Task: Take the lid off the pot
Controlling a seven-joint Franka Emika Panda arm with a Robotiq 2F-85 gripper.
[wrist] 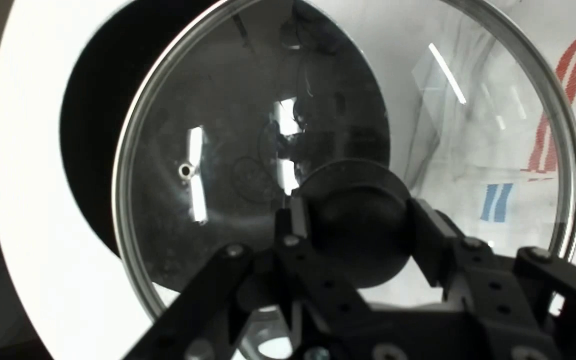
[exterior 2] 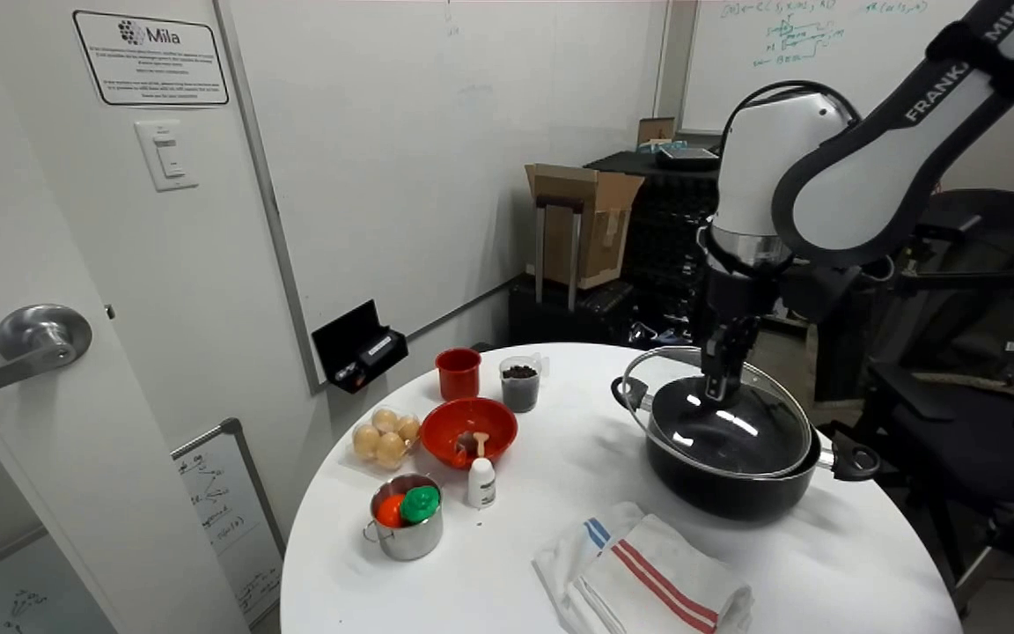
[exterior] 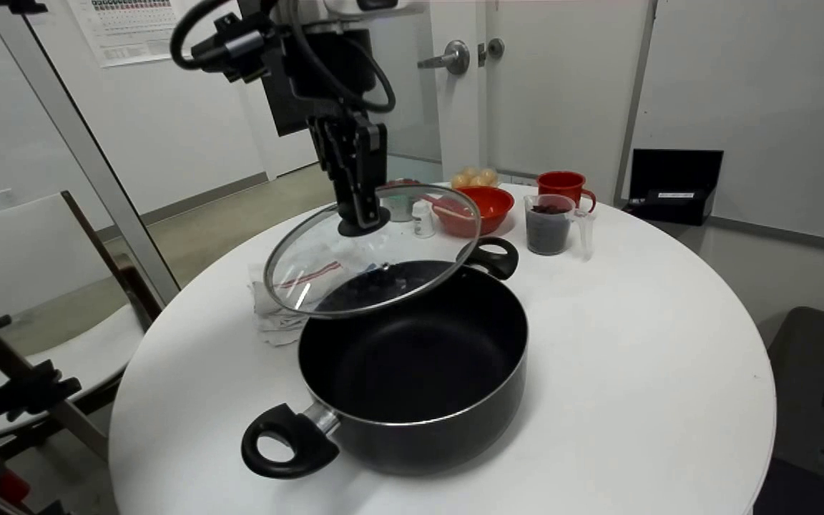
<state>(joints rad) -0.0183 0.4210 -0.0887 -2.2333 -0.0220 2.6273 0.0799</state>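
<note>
The black pot point(exterior: 448, 440) stands on the round white table, its inside partly uncovered. It also shows in an exterior view point(exterior 2: 727, 497) and in the wrist view point(wrist: 95, 110). The clear glass lid point(exterior: 412, 247) is raised, tilted and shifted off-centre, overlapping only part of the pot. It also shows in an exterior view point(exterior 2: 762, 436) and in the wrist view point(wrist: 218, 150). My gripper point(exterior: 363, 218) is shut on the lid's dark knob point(wrist: 358, 175), with a finger on each side. I cannot tell whether the lid's low edge touches the pot rim.
A folded striped towel point(exterior 2: 648, 572) lies beside the pot, partly beneath the lid. A red bowl point(exterior 2: 469, 423), red mug point(exterior 2: 459, 374), measuring cup point(exterior 2: 520, 387), eggs point(exterior 2: 384, 436), small steel pot point(exterior 2: 410, 533) and white bottle point(exterior 2: 481, 484) stand across the table.
</note>
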